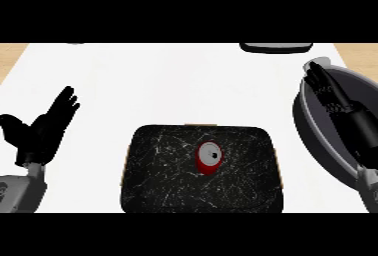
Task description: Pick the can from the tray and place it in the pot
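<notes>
Right hand [332, 97] lies over the pot [310, 130] at the right edge, fingers straight, holding nothing. Left hand [44, 127] rests open at the left, fingers up. The can [209, 157] stands in the tray [155, 190], near centre: pick and placement both outstanding. Bare counter [148, 80] separates tray and pot; a dark object [275, 47] sits at the far edge.

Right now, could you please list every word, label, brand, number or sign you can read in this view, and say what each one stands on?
None: no legible text shows anywhere.
Red can with a white lid, lying on the black speckled square tray: no label can be read.
Dark grey round pot at the right: no markings.
Dark object with a light rim at the far edge: no markings visible.
</notes>
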Controlling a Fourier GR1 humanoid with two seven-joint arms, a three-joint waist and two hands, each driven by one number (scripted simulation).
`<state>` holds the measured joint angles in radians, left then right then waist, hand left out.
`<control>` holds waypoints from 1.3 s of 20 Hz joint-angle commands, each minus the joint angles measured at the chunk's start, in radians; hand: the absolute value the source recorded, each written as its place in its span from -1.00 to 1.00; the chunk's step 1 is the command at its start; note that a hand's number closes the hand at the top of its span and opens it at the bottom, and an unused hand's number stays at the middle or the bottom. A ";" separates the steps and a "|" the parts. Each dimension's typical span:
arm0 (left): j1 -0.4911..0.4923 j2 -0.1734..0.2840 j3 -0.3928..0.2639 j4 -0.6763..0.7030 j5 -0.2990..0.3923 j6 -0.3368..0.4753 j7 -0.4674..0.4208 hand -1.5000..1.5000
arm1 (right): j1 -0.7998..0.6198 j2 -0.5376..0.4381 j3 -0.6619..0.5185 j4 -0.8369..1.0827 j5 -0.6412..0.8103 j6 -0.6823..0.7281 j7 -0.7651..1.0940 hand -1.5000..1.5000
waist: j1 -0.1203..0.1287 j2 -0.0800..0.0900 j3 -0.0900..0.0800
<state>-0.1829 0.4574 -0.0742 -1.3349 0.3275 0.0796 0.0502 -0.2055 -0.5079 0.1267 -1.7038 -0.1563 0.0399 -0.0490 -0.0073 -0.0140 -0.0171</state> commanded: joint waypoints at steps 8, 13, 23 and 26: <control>0.076 -0.050 -0.117 0.004 -0.030 -0.054 0.037 0.00 | 0.134 0.090 -0.008 0.048 0.426 -0.555 0.336 1.00 | -0.102 -0.005 -0.005; 0.104 -0.067 -0.159 0.010 -0.038 -0.078 0.042 0.00 | 0.103 0.313 0.061 -0.077 0.652 -0.887 0.251 -1.00 | -0.046 -0.007 0.009; 0.097 -0.093 -0.191 -0.012 -0.066 -0.063 0.050 0.00 | 0.230 0.505 0.304 -0.075 1.075 -0.898 0.693 -1.00 | -0.017 -0.001 0.005; 0.070 -0.124 -0.213 -0.013 -0.078 -0.046 0.075 0.00 | 0.195 0.507 0.346 -0.102 1.151 -0.856 0.888 -1.00 | -0.012 0.004 0.008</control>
<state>-0.1076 0.3436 -0.2727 -1.3433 0.2555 0.0323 0.1063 -0.0066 -0.0213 0.4151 -1.7849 0.8947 -0.8264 0.6268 -0.0296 -0.0121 -0.0106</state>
